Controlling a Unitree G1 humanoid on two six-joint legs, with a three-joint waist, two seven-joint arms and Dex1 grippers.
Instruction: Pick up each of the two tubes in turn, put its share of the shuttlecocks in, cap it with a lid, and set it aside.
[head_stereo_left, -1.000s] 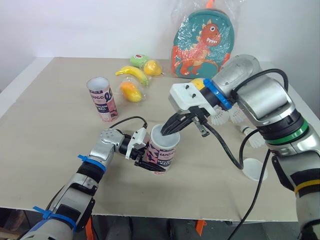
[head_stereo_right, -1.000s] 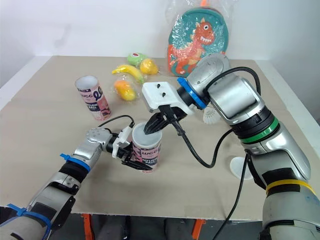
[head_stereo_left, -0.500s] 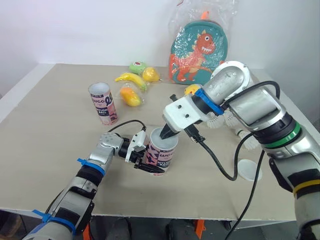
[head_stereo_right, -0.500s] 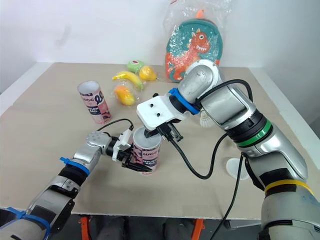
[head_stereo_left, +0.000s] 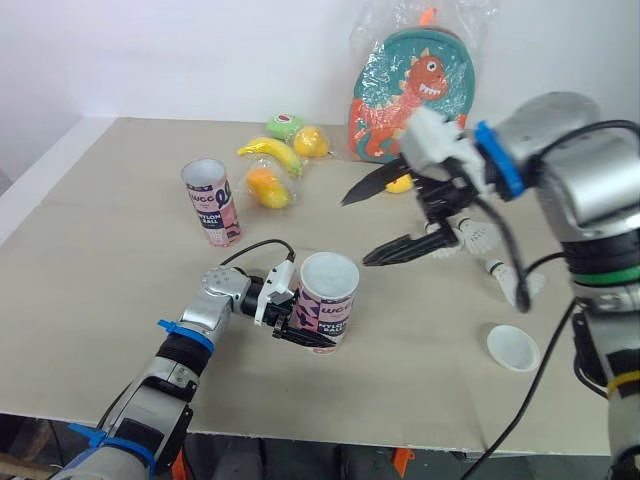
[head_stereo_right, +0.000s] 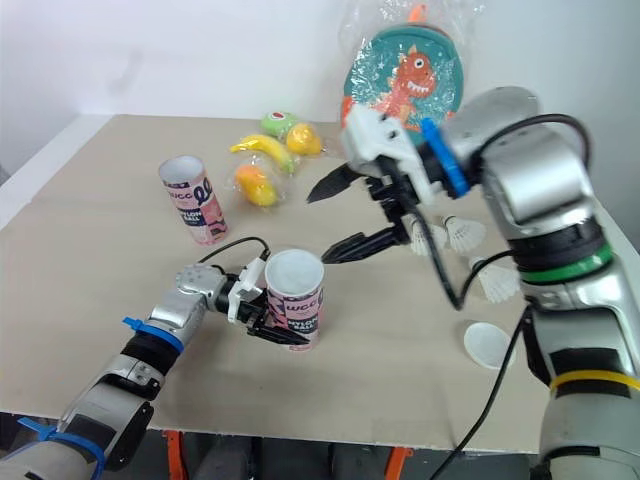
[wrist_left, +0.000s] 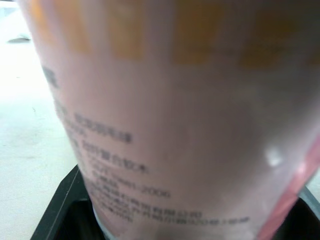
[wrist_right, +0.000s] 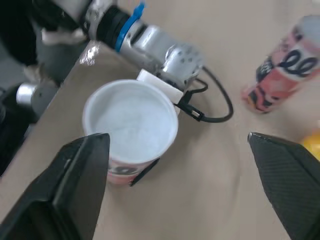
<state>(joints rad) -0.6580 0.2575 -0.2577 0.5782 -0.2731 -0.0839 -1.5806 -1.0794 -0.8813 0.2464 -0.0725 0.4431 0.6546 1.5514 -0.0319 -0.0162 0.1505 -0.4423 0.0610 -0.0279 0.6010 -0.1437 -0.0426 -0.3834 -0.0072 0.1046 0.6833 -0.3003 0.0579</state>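
Release looked complete: right claw (head_stereo_left: 356, 231) had lifted from the tube (head_stereo_left: 328, 300) toward 1 o'clock, wide and empty; left claw (head_stereo_left: 290, 318) clamped the tube; shuttlecocks (head_stereo_left: 480, 237) waited at 3 o'clock.

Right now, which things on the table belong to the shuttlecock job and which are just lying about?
Job: pink printed cardboard tube in the left pincer; second pink printed tube, standing; white feather shuttlecocks; white round plastic lid.
Lying about: teal dinosaur backpack in clear plastic; yellow toy banana; orange toy fruit; yellow toy lemon; green round toy fruit.
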